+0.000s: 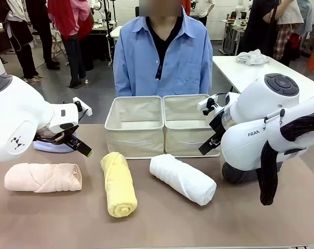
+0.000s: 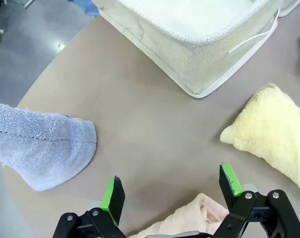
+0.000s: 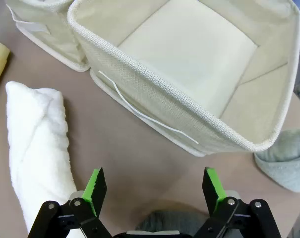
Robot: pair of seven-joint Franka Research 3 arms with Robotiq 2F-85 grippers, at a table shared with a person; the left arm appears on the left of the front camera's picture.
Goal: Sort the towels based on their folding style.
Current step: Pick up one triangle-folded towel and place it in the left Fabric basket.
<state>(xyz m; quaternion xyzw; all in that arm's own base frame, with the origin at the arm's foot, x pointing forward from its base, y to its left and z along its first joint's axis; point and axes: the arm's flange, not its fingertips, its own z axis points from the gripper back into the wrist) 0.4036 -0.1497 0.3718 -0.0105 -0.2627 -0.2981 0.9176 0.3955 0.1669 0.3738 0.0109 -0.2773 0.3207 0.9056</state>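
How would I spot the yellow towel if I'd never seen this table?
Find the two beige bins side by side mid-table. In front lie three rolled towels; the yellow towel is the middle one, between the pink towel and the white towel.

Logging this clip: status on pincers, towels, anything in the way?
Left pincer open, over pink towel. Right pincer open, near white towel. Yellow towel between, all on table; bins look empty. Path clear.

Table (image 1: pixel 208 225): pink roll (image 1: pixel 42 177), yellow roll (image 1: pixel 118 183), white roll (image 1: pixel 182 179), beige bins (image 1: pixel 133 139).

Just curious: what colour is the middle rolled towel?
The towel is pale yellow, clearest in front view.
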